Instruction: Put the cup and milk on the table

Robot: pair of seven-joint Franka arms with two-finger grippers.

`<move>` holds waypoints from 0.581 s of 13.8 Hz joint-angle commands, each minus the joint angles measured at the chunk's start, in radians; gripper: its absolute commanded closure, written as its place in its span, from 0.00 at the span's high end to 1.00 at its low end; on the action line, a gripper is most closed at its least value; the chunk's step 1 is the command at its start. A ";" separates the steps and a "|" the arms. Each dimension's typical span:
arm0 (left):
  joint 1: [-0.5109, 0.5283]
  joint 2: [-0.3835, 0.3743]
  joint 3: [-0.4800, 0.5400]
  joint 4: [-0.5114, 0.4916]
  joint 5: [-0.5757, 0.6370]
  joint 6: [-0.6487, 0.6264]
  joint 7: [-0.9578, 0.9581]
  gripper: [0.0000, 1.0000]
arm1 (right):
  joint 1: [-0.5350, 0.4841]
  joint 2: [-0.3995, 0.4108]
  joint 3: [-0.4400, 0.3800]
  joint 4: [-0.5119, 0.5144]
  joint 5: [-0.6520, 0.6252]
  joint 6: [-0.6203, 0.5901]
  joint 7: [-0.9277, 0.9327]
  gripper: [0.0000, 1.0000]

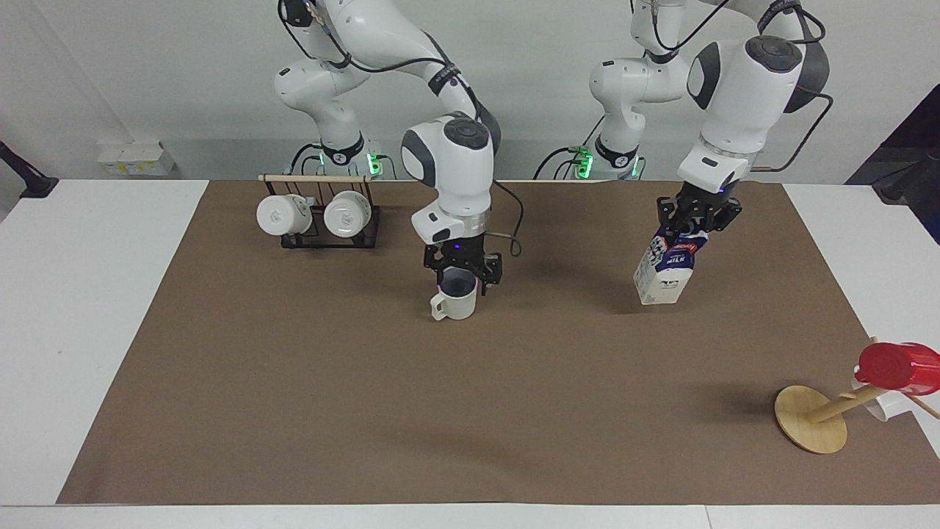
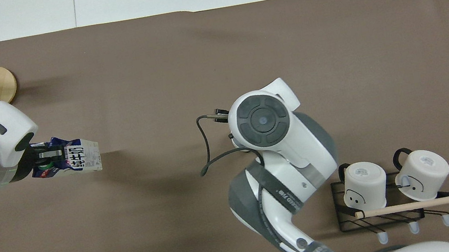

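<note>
Cup (image 1: 455, 300) sits upright on the table (image 1: 411, 411) in the middle of the facing frame, a bit below centre, with its handle toward the right arm's end. The right gripper (image 1: 463, 270) hangs right over it, fingers spread wide at rim height and holding nothing. I can't tell if a fingertip touches the rim.

Milk (image 1: 663, 270) is in the upper part of that frame, toward the left arm's end. It's tilted, and the left gripper (image 1: 694, 220) is clamped on its blue top. It's over the brown sheet with a shadow off to the side, and I can't say whether the bottom edge touches.

View differences: the overhead shot hides the cup completely under the right arm's wrist, so only the facing camera shows it. The overhead does show the milk's printed side panel (image 2: 83, 157) sticking out past the left gripper (image 2: 46, 156).

Counts:
- two arms
- one cup
- one milk
- two white mugs (image 1: 283, 214) lying on one black rack (image 1: 330, 239), at the top of the facing frame toward the right arm's end
- one wooden stand (image 1: 811, 427) in the bottom corner at the left arm's end, carrying one red cup (image 1: 897, 366) and one small white mug (image 1: 881, 405)
</note>
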 commanded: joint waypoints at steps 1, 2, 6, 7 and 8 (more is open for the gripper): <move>-0.071 0.018 0.013 0.046 0.001 -0.034 -0.072 0.41 | -0.065 -0.134 0.006 -0.026 0.058 -0.112 -0.156 1.00; -0.097 0.018 0.011 0.051 0.001 -0.033 -0.104 0.41 | -0.085 -0.163 0.005 -0.026 0.058 -0.156 -0.220 1.00; -0.209 0.047 0.012 0.080 0.001 -0.022 -0.224 0.40 | -0.212 -0.281 0.005 -0.028 0.053 -0.292 -0.457 1.00; -0.240 0.059 0.009 0.089 0.004 -0.020 -0.270 0.40 | -0.244 -0.309 0.003 -0.026 0.055 -0.318 -0.501 1.00; -0.281 0.071 0.009 0.091 0.012 -0.013 -0.323 0.39 | -0.276 -0.331 0.003 -0.026 0.058 -0.341 -0.543 1.00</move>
